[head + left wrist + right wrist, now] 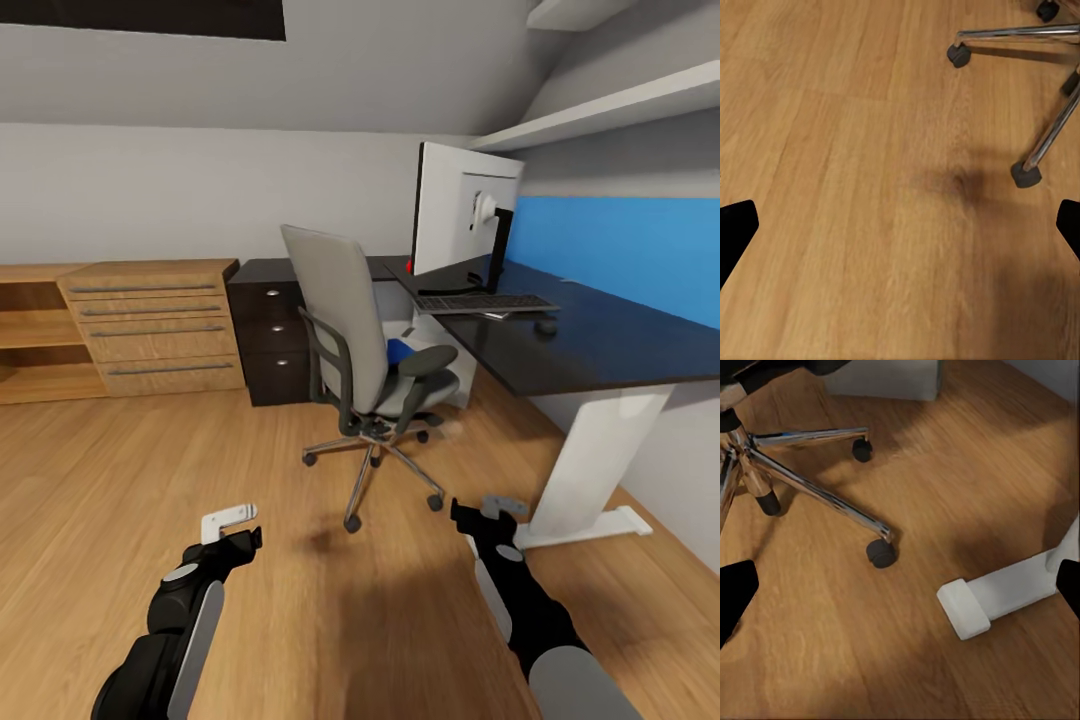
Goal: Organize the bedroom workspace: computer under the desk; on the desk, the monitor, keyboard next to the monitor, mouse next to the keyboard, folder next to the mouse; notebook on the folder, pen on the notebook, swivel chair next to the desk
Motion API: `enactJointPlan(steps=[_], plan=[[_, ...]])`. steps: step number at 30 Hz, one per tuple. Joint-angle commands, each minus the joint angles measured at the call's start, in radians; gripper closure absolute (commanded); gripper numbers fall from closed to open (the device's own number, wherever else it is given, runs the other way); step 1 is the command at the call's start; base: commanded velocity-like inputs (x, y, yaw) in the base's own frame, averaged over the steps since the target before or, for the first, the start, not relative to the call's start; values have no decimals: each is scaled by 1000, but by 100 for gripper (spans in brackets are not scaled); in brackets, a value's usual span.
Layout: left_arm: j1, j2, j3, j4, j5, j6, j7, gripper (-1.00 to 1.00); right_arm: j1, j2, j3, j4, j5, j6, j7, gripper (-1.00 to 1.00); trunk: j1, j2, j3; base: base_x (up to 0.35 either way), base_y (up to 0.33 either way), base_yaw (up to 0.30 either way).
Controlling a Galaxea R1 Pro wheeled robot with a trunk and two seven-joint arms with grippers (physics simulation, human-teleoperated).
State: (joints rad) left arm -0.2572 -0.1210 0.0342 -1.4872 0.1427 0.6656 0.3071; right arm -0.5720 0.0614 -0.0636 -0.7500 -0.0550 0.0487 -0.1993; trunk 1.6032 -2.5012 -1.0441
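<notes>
Head view: swivel chair sits mid-frame on the wood floor, back turned toward the camera, just in front of the inner corner of the L-shaped worktop, not touching it as far as I can tell. A bit of blue shows on the seat between backrest and right armrest: the folder, mostly hidden by the backrest.

Monitor stands upright on the worktop, upper centre-right, silver back toward the camera. Keyboard lies flat just beside its foot. Small dark blob right of the keyboard, near it, looks like the mouse; too small to be sure. Blue wall panel behind the worktop at right. Black drawer unit under the worktop's left wing; light-wood shelf unit at left frame edge, against the wall.

Computer: pale box low behind the chair, under the worktop, largely hidden.

Left hand lower left, right hand lower centre-right, both low over bare floor, holding nothing. Both released: wrist views show fingertips at opposite frame edges with floor between.

Left wrist view: chair castor and chrome legs in upper right. Right wrist view: chair base upper left, white worktop foot lower right.
</notes>
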Motion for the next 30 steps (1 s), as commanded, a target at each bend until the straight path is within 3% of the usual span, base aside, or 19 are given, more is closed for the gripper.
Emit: enactJointPlan(steps=[1, 4, 11, 15, 19, 22, 24, 25, 27, 30], plan=[[-1, 0, 1, -5, 11, 4, 7, -100, 0, 0, -1, 9, 5, -27, -2, -100, 0, 0, -1, 166, 0, 0], [-1, 0, 1, -12, 11, 4, 7, -100, -2, 2, 0, 95, 37, -95, -3, -100, 0, 0, -1, 260, 0, 0], [-1, 0, 1, -15, 11, 5, 7, -100, -19, 1, 1, 194, 75, -124, -3, -100, 0, 0, -1, 308, 0, 0], [-1, 0, 9, -17, 11, 5, 7, -100, -94, -2, 1, 280, 80, -128, -3, -100, 0, 0, -1, 319, 0, 0], [-1, 0, 25, -23, 11, 5, 6, -100, -167, -20, 0, 374, 80, -138, -3, -100, 0, 0, -1, 321, 0, 0], [-1, 0, 51, -35, 11, 5, 5, -100, -190, -36, 0, 406, 80, -158, -3, -100, 0, 0, -1, 320, 0, 0], [-1, 0, 116, -55, 18, 5, 3, -100, -201, -43, -1, 445, 79, -198, -3, -100, 0, 0, -1, 268, 0, 0], [-1, 0, 131, -58, 23, 5, 3, -100, -202, -44, -1, 462, 79, -213, -3, -100, 0, 0, -1, 258, 0, 0], [-1, 0, 172, -64, 50, 5, 1, -100, -204, -44, 0, 530, 80, -292, -3, -100, 0, 0, -1, 281, 0, 0], [-1, 0, 193, -66, 78, 5, 0, -100, -205, -46, -3, 563, 80, -360, -3, -100, 0, 0, -1, 300, -21, 0]])
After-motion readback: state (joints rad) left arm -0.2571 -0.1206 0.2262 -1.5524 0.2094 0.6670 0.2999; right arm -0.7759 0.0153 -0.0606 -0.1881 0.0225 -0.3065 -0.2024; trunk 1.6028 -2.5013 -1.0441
